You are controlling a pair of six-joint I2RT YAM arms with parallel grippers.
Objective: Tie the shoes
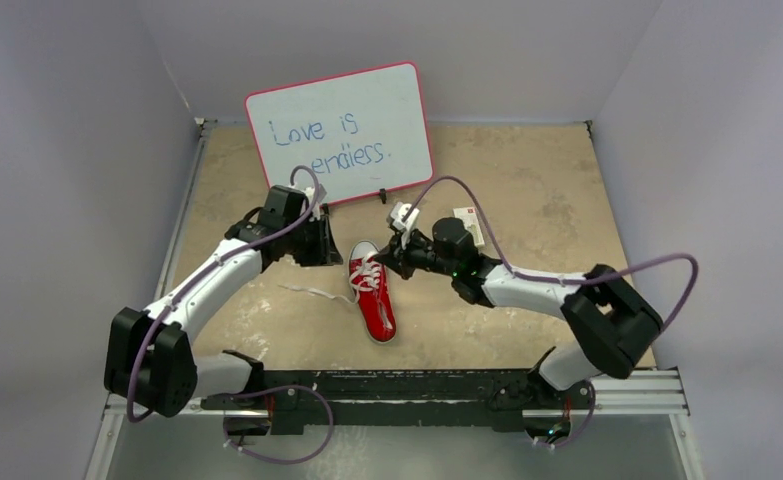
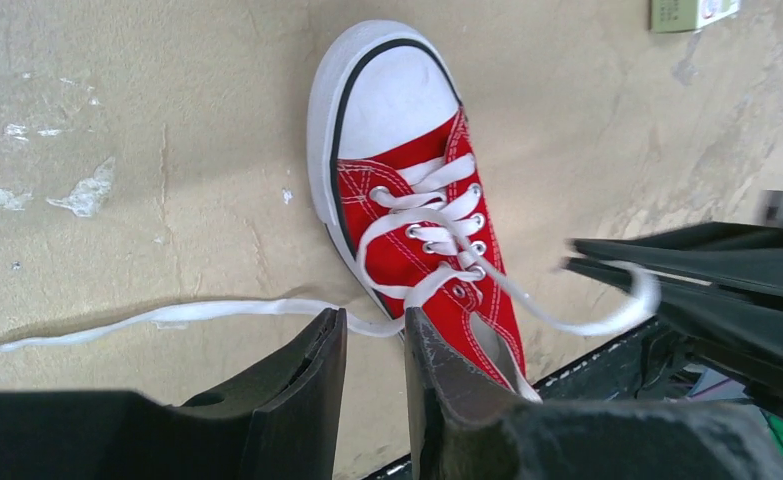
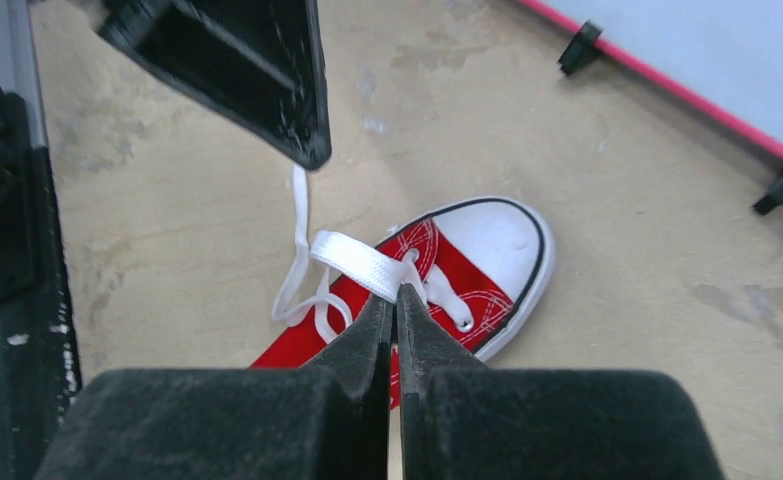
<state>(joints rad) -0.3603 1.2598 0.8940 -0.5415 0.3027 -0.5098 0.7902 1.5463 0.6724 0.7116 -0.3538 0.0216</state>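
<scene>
A small red sneaker (image 1: 375,300) with a white toe cap lies on the table, toe pointing away from me. It also shows in the left wrist view (image 2: 417,230) and the right wrist view (image 3: 447,270). One white lace end (image 2: 167,313) trails left across the table. My right gripper (image 3: 395,292) is shut on the other lace (image 3: 352,258) above the eyelets and holds it slack. My left gripper (image 2: 374,322) hovers just left of the shoe, jaws a little apart and empty, with the trailing lace just beyond its tips.
A pink-framed whiteboard (image 1: 342,130) with writing stands at the back, its feet behind the shoe. A small white box (image 1: 467,215) lies behind the right arm. Grey walls close in both sides, and a black rail (image 1: 417,385) runs along the near edge.
</scene>
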